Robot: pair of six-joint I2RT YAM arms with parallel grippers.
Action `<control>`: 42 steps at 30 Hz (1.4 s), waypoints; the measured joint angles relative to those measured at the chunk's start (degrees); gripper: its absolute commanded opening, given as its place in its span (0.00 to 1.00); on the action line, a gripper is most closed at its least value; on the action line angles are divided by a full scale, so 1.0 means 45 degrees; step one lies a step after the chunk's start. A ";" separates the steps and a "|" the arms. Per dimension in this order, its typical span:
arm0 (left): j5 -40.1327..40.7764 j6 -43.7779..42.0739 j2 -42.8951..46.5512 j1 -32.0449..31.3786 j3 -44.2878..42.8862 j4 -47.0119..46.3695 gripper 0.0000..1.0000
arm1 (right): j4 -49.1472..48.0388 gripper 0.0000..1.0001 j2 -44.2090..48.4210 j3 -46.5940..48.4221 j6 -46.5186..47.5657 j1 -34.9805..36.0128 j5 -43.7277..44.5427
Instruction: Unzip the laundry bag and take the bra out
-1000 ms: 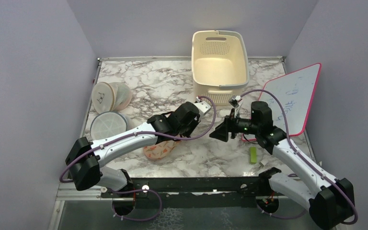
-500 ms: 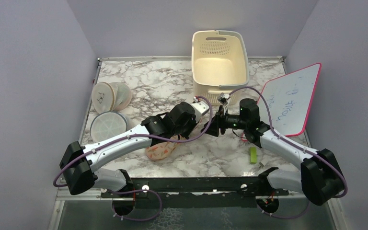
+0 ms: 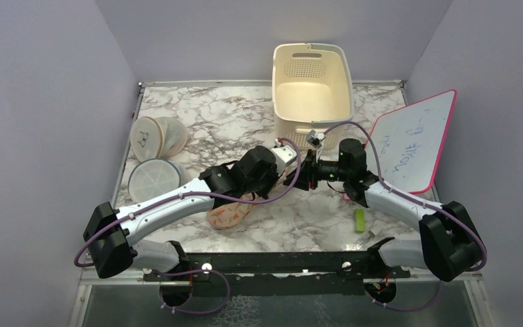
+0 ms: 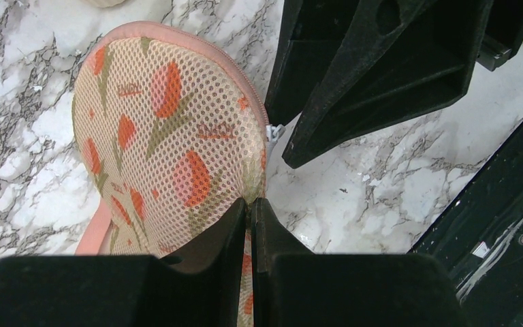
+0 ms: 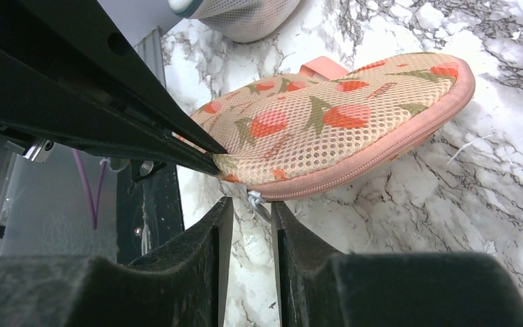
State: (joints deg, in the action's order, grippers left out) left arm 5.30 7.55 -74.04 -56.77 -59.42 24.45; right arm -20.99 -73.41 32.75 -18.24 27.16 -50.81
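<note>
Top view: left arm [image 3: 170,201] and right arm [image 3: 395,201] both reach inward and meet head to head at mid-table, near of the basket [image 3: 311,82]. The laundry bag [image 3: 229,214] shows under the left arm, near-left of that meeting point. Bra: not seen in any view, judged to be inside the bag. Left wrist view: left gripper [image 4: 250,208] clamped tight on a pinch of the bag's mesh, that end raised off the marble table [image 4: 13,102]. The zip pull [image 4: 273,131] hangs at the bag's edge, with the right arm's fingers just beside it. Right wrist view: right gripper [image 5: 246,204] held well above the table and level, jaws parted by a narrow gap, the pull at their tips and apparently not yet nipped. The zip is shut along the visible edge. Step in hand: catching the pull; unzipping not begun. Next move calls for closing squarely on the small tab, then drawing it round the curved edge while the left pincer anchors the cloth.
</note>
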 measured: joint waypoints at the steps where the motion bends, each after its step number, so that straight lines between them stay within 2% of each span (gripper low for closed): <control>1: -0.0010 0.0000 0.0000 0.0000 0.0015 0.0000 0.00 | -0.0063 0.24 -0.0029 -0.0010 -0.0015 0.0000 -0.0044; 14: -0.0083 0.0000 0.0000 0.0005 0.0049 0.0015 0.00 | -0.0709 0.23 -0.0495 -0.0136 -0.0180 0.0049 -0.0287; 18: -0.0083 0.0000 0.0000 0.0005 0.0049 0.0015 0.00 | -0.0850 0.14 -0.0573 -0.0155 -0.0243 0.0058 -0.0282; 21: -0.0083 0.0000 0.0000 0.0000 0.0049 0.0024 0.00 | -0.0908 0.02 -0.0578 -0.0204 -0.0282 0.0058 -0.0243; 23: -0.0083 0.0000 0.0000 0.0005 0.0049 0.0015 0.00 | -0.0835 0.01 -0.0563 -0.0214 -0.0272 0.0058 -0.0136; 34: -0.0087 -0.0573 0.0000 0.0005 0.0068 -0.0267 0.00 | 0.2778 0.01 0.0631 0.0607 0.0656 0.0223 0.2453; 42: -0.0316 -0.1394 -0.0005 0.0000 0.0248 -0.0296 0.00 | 0.4711 0.01 0.0665 0.1389 0.1209 0.0228 0.4677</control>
State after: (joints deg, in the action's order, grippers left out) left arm 3.88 1.28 -74.06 -56.77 -58.30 23.11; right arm 0.21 -70.41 39.00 -12.80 28.18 -29.76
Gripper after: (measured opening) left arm 0.007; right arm 0.011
